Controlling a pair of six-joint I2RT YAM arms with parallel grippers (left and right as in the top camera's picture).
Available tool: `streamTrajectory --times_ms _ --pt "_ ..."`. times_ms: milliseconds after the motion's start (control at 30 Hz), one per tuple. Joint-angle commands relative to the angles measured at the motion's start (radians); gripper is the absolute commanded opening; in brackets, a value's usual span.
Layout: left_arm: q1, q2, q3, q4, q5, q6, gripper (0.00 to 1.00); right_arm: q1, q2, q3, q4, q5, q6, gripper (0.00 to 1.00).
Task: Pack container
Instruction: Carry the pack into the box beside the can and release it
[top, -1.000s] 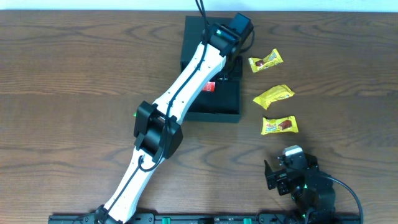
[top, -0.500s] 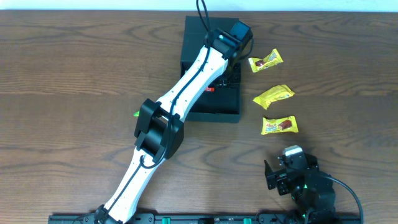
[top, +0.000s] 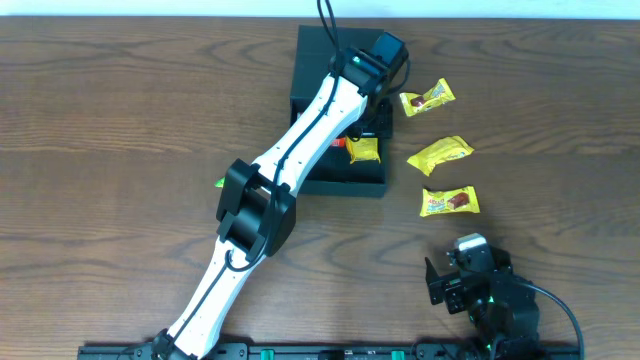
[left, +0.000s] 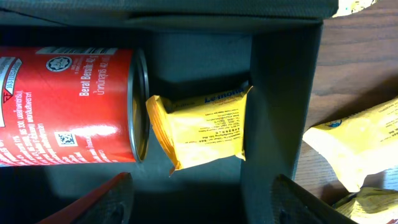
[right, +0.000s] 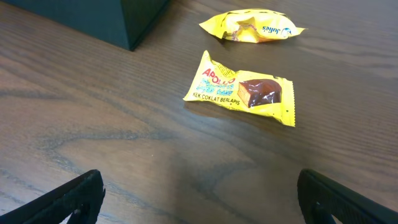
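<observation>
— What carries everything?
— A brown wood-grain table.
— What lies on it?
— The dark container, toward 12 o'clock from the middle. Three yellow snack packets lie apart from one another: the top packet at the container's 3 o'clock, the middle packet at 4, the bottom packet nearer 5.

Red can cut off at left frame edge. Overhead: left arm hid most of container interior.
</observation>
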Motion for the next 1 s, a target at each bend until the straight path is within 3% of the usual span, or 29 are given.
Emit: streamTrajectory --times_ms 0,133,367,467,733,967 --pt "-0.002 0.0 -0.002 -0.002 -0.001 0.008 0.74 -0.009 -0.005 -0.008 -0.002 0.003 -0.008 0.99" --pt "-0.002 -0.001 -0.002 -0.013 0.003 0.011 0.69 -0.009 -0.005 -0.008 -0.002 0.003 -0.008 0.99" --pt "-0.013 -0.001 -0.002 -0.089 0.045 0.054 0.32 -0.009 -0.005 -0.008 -0.002 0.003 -0.008 0.99" --pt "-0.027 -0.001 -0.002 -0.1 0.05 0.086 0.06 -0.009 -0.005 -0.008 -0.002 0.003 -0.008 0.99" --pt "-0.09 0.0 -0.006 -0.124 -0.11 0.054 0.06 -0.009 -0.005 -0.008 -0.002 0.003 -0.008 0.99" --pt "-0.079 0.0 -0.077 -0.092 -0.081 0.014 0.06 -0.009 -0.005 -0.008 -0.001 0.003 -0.008 0.99"
